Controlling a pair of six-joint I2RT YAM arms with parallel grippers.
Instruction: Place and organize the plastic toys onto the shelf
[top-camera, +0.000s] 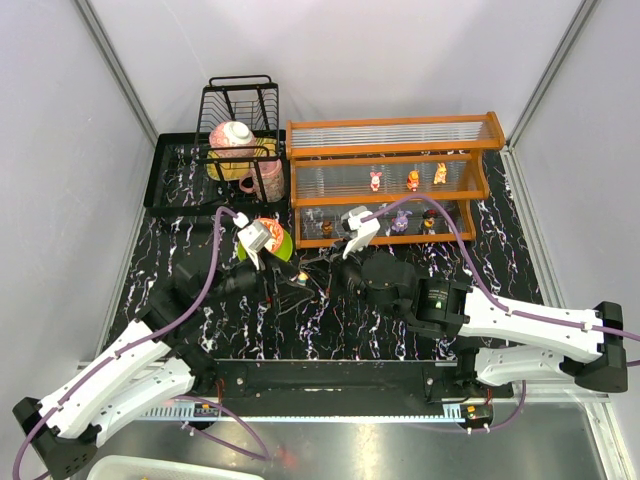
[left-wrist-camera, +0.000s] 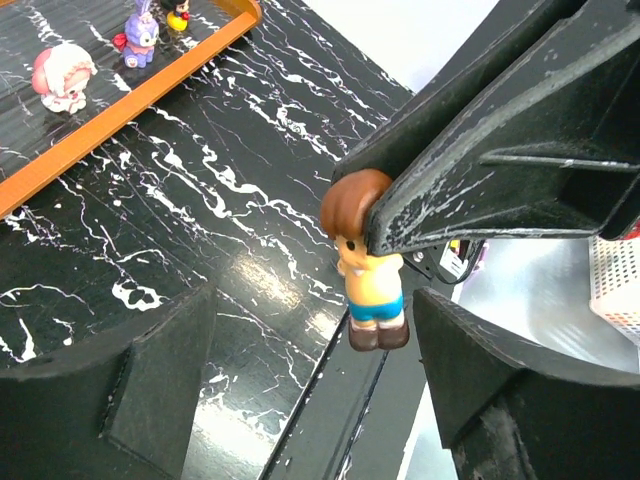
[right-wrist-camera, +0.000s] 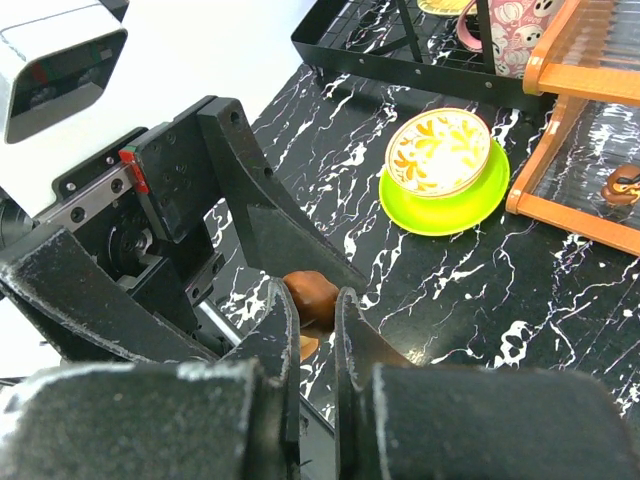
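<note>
Right end effector (right-wrist-camera: 312, 305) clamped narrow on the brown-haired toy boy's (left-wrist-camera: 368, 262) head, above mid-tabletop (top-camera: 330, 330). Left end effector (left-wrist-camera: 310, 305) spread wide, fingers either side of the toy. Bowl (right-wrist-camera: 440, 152) on green plate (right-wrist-camera: 440, 215) close by. Shelf (top-camera: 390, 152) toward the far edge, holding other figurines (top-camera: 412, 180).

A robot lab cell: plain white enclosure walls (top-camera: 330, 50) around a black marbled table (top-camera: 330, 335)

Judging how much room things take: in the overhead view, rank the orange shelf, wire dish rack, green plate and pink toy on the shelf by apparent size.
1. orange shelf
2. wire dish rack
3. green plate, partly covered, so its full size is unsure
4. pink toy, smallest by far
</note>
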